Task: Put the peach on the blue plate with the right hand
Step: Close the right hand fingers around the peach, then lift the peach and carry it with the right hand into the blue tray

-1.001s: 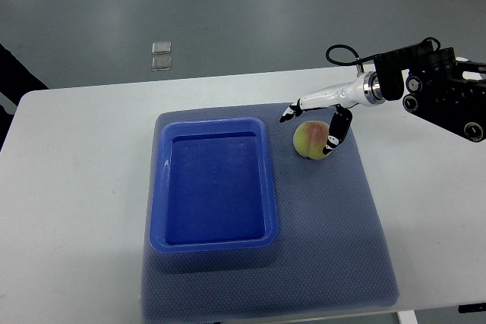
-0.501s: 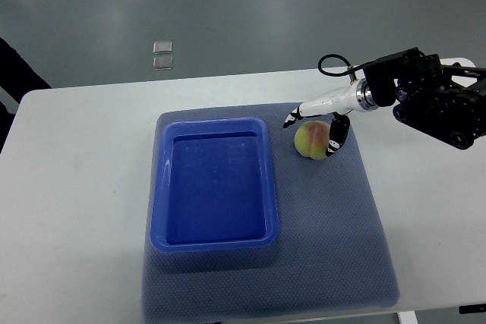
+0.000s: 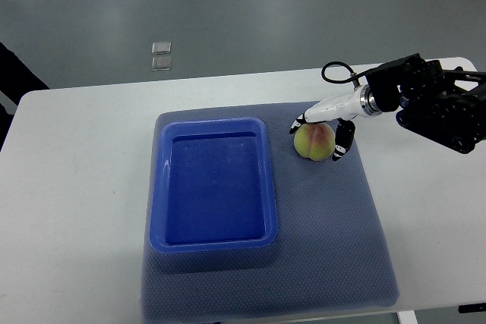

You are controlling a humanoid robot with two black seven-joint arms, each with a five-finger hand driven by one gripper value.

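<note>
From the top view we see the white table (image 3: 83, 187) with a blue-grey mat (image 3: 334, 240) spread over its middle, and on the left half of that mat sits the blue plate (image 3: 156, 187), a deep rectangular tray with nothing in it. Over to the right of the plate, just beside its far right corner but not touching it, we have the peach (image 3: 314, 141), yellow-green with a pink blush, resting on the mat. The right hand (image 3: 323, 128) comes in from the right edge on a black arm with a looping cable, and its white fingers (image 3: 326, 106) with dark tips are curved round the fruit: one reaches across the far side of the peach to its left edge, another drops down against its right side. We read the hand as closing about the peach, fingers touching it on two sides, though we cannot tell whether the grip is firm or whether the fruit is off the mat at all. Beyond the table, on the grey floor, we spot two small pale squares (image 3: 161, 55), and a dark shape at the far left edge.
</note>
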